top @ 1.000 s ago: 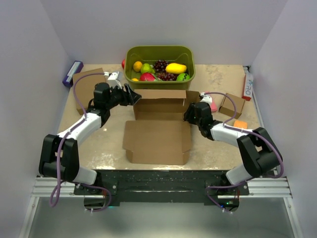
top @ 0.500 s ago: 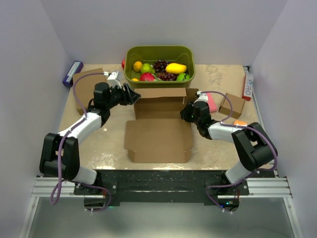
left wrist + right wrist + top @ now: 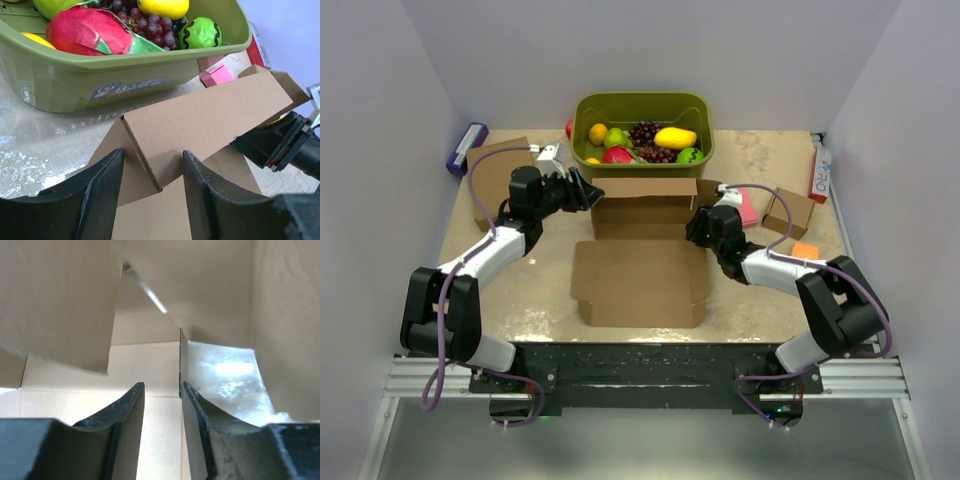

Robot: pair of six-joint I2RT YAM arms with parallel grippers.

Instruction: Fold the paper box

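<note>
The paper box [image 3: 640,285] lies flat in the middle of the table, with its back wall [image 3: 645,208] raised upright. My left gripper [image 3: 588,192] is part shut on the wall's left end. In the left wrist view its fingers [image 3: 152,152] grip the folded corner of the box [image 3: 210,115] between them. My right gripper [image 3: 698,225] is open at the wall's right end. In the right wrist view its fingers [image 3: 161,385] stand close together over the box floor, with a cut cardboard edge [image 3: 180,360] just ahead of the right finger.
A green basket [image 3: 645,168] of toy fruit stands right behind the box. A flat cardboard rectangle [image 3: 490,175] lies at the left. A small cardboard cube [image 3: 788,212], a pink block [image 3: 750,207] and an orange block [image 3: 805,250] lie at the right.
My right gripper has moved a little left and back, closer to the right end of the raised wall. The left gripper has hardly moved.
</note>
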